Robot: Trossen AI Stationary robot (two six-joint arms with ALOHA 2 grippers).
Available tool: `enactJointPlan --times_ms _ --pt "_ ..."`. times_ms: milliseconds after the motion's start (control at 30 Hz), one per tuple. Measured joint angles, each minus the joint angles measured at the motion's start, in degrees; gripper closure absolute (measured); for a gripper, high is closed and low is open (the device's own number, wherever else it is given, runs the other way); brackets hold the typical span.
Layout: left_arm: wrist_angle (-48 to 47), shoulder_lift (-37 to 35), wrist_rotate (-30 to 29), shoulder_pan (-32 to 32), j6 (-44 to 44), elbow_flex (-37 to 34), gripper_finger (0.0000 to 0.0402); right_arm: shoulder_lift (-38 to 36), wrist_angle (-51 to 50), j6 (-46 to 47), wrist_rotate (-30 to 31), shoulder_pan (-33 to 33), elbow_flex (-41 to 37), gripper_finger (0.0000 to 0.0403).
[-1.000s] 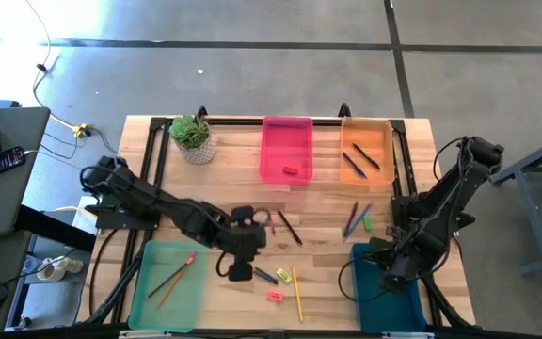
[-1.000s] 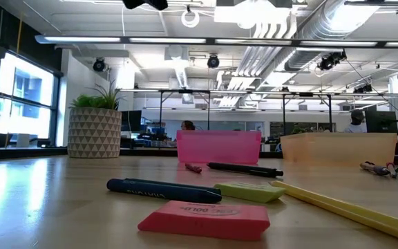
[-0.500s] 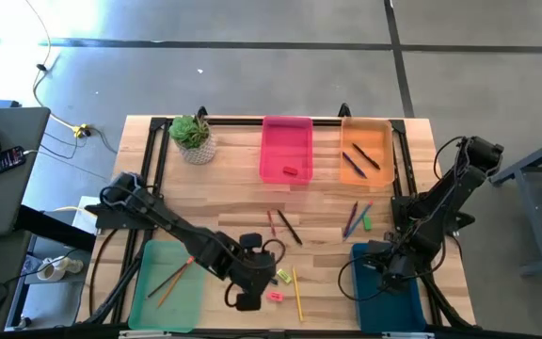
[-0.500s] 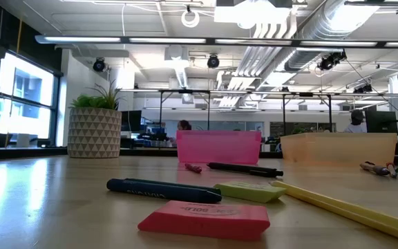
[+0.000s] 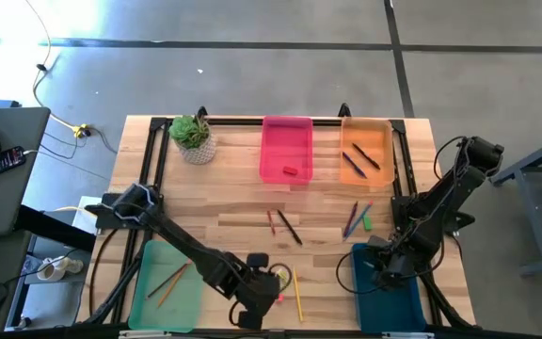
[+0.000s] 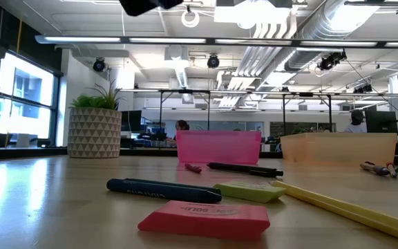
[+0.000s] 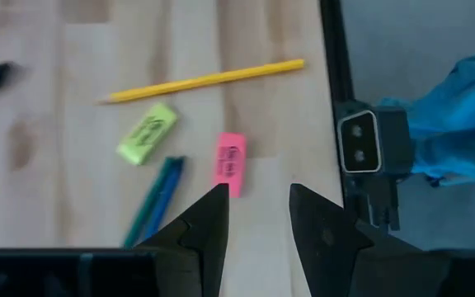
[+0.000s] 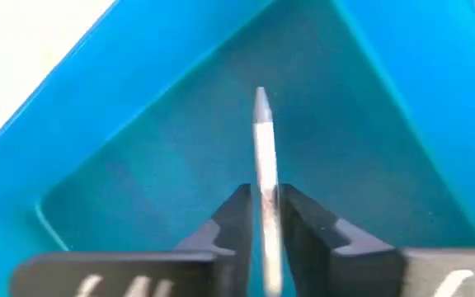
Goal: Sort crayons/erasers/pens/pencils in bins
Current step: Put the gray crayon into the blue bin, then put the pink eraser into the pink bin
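Over teal bin (image 8: 402,107), pen (image 8: 262,157) between right jaws, walls close

the overhead camera looks straight down on the whole table (image 5: 243,202). the low one sits at tabletop height, close behind the pink eraser (image 6: 204,216), facing level into the room. each wrist camera peers forward past its own jaws: the left sees that same pink eraser (image 7: 230,158) just ahead, the right a blue bin (image 8: 386,107) up close.
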Motion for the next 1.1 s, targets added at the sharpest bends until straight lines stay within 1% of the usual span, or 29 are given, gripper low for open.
enactJointPlan --times_ms 167,333,633,800,967,1100 --pt "2.56 3.25 -0.02 -0.38 1.38 0.0 0.0284 0.0 0.07 3.9 0.01 0.0 0.0 0.0289" --pt "2.98 5.72 0.18 -0.24 1.89 -0.04 0.0284 0.0 0.72 7.16 -0.24 0.0 0.0 0.0262" --pt "3.76 8.44 -0.89 0.0 4.87 -0.04 0.0284 0.0 2.95 9.71 0.3 0.0 0.0 0.0258" --pt "6.31 9.6 -0.62 0.82 5.93 -0.04 0.0284 0.0 3.21 9.8 0.45 0.0 0.02 0.0258" --pt "7.16 10.32 1.89 1.97 5.88 0.04 0.0279 0.0 3.23 9.8 0.49 0.0 0.02 0.0258" --pt "6.64 11.37 3.63 2.81 5.87 -0.09 0.0258 0.0 3.23 9.8 0.5 -0.02 0.02 0.0258"
